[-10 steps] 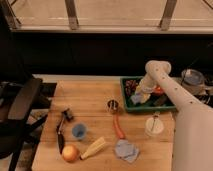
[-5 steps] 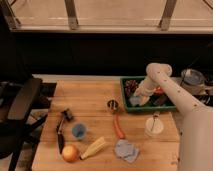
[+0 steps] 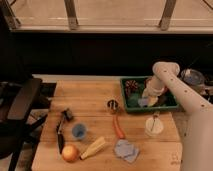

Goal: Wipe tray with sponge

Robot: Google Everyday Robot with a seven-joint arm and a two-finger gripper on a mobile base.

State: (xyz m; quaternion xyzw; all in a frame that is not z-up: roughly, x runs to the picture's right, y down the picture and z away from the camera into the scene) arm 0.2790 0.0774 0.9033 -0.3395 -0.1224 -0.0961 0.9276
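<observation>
A white arm (image 3: 181, 93) reaches into the green tray (image 3: 173, 106) at the far right of the wooden table (image 3: 92, 102); its gripper (image 3: 146, 98) is clenched on the light-blue sponge (image 3: 143, 102) inside the tray

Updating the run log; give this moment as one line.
gripper: shut on sponge | location: inside tray, front half | step: wipe tray

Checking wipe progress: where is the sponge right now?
In the camera view the sponge lies inside the green tray on the right side of the wooden table, near the tray's front wall, gripped at the tip of the gripper.
</observation>
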